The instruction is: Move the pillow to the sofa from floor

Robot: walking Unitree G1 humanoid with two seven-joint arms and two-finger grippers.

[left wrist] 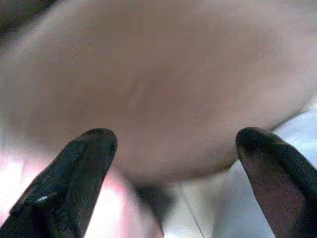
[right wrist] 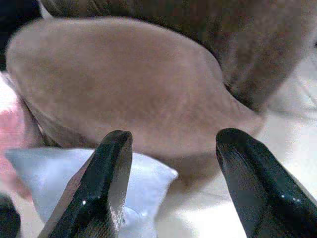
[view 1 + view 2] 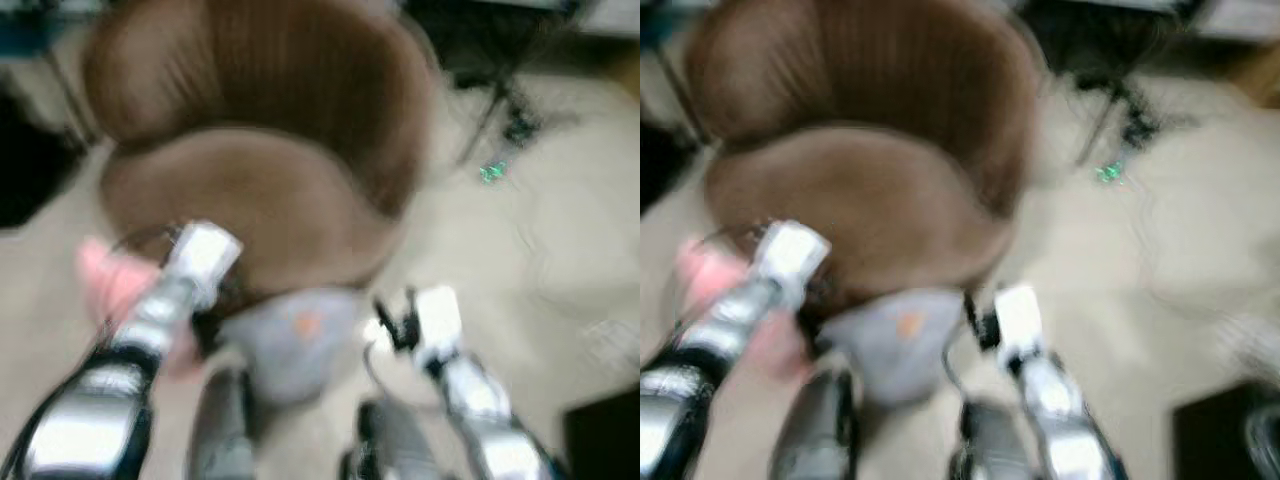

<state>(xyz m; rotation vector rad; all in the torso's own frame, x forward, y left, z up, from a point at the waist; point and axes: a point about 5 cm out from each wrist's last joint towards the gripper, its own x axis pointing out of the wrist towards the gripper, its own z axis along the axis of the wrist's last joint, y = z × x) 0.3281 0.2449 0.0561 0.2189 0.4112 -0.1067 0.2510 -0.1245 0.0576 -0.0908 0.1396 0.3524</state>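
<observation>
1. Two spread pincers, left pincer (image 1: 173, 148) and right pincer (image 2: 171, 148), gripping nothing.
2. Grey pillow (image 3: 290, 340) on floor (image 3: 560, 230), touching brown sofa (image 3: 250, 190).
3. Could grab pink pillow (image 3: 115, 280) instead through blur.

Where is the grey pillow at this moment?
The grey pillow lies on the floor at the front of the brown sofa, between both grippers, with a pink pillow on its left.

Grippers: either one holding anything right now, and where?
Nothing held. Left gripper and right gripper are both open, empty, above the grey pillow on the floor by the brown sofa.
</observation>
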